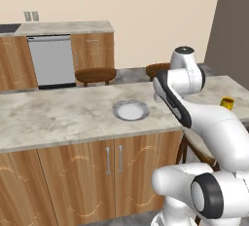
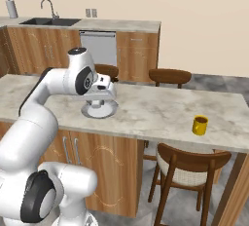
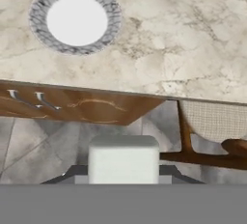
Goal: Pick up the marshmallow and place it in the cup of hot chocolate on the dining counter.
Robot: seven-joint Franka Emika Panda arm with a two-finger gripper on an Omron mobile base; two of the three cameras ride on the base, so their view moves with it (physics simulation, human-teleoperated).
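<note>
Now the claw (image 3: 123, 177) is seen pinched on the marshmallow (image 3: 123, 159), a white block held between the tips for carrying. Past it, at about 11 o'clock in the hand view, the plate (image 3: 76, 19) lies bare on the counter (image 3: 193, 49). The cup (image 2: 200, 124) stands well apart, near the counter's far end, so a long sideways carry is judged due. No writing is seen.
</note>
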